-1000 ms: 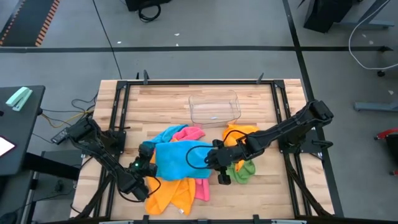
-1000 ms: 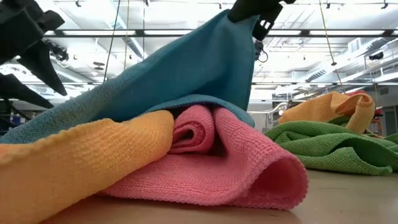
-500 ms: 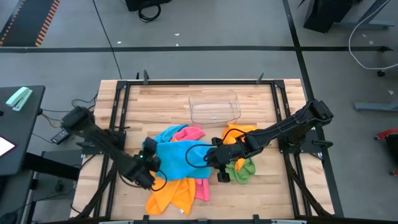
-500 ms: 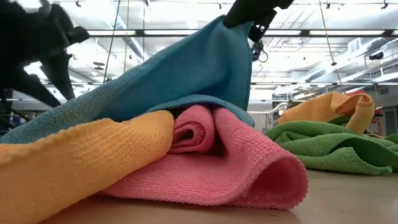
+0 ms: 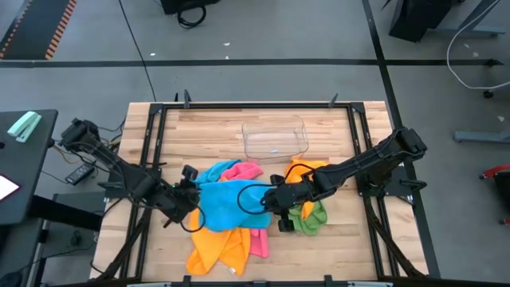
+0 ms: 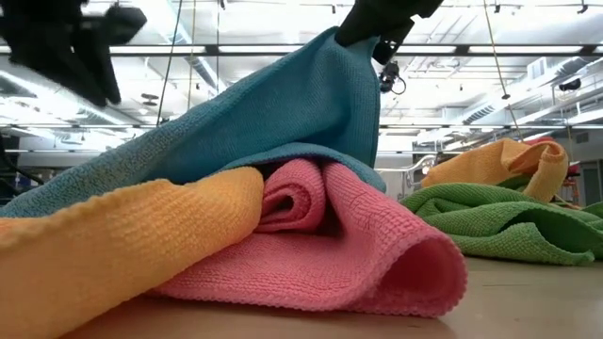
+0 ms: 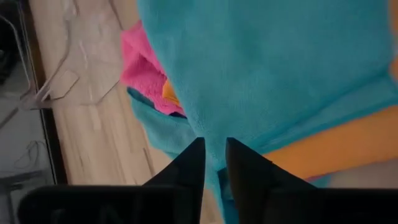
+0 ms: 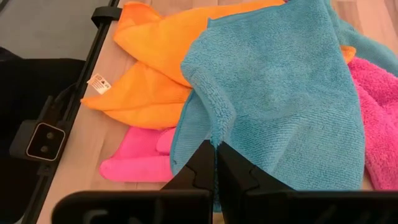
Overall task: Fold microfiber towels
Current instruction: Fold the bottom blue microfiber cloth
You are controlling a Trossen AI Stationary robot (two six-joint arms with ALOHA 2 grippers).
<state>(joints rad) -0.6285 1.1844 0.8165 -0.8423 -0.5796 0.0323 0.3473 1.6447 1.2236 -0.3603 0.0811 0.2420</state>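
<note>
A blue towel (image 5: 227, 201) is tented over a pile at the table's middle. Under it lie an orange towel (image 5: 211, 247) and a pink towel (image 6: 358, 245), both resting on the wood. My right gripper (image 5: 269, 199) is shut on the blue towel's right side and holds it up. My left gripper (image 7: 213, 140) is at the towel's left side, its fingers part open above the cloth. A green towel (image 5: 312, 219) and a second orange towel (image 5: 307, 167) lie crumpled to the right. My left gripper has nothing between its two fingertips, with a narrow gap still showing. The fingers slant down from the table's left. The blue towel's left corner stays low, near the pile. My right gripper pinches the blue towel's hemmed edge (image 8: 214, 127) between its fingertips, slanting down from the table's right. That edge is lifted, and the cloth slopes down from it (image 6: 264, 113) with its lower part on the pink and orange towels.
A clear plastic tray (image 5: 275, 137) stands behind the pile, toward the far edge. Black frame rails (image 5: 151, 159) run along the table's left and right sides. Bare wood shows at the far left and near right corners.
My left hand has risen and tipped more steeply downward. Its fingers, spread apart a second ago in the low view, have come closer together. The blue towel's shape has stayed the same.
</note>
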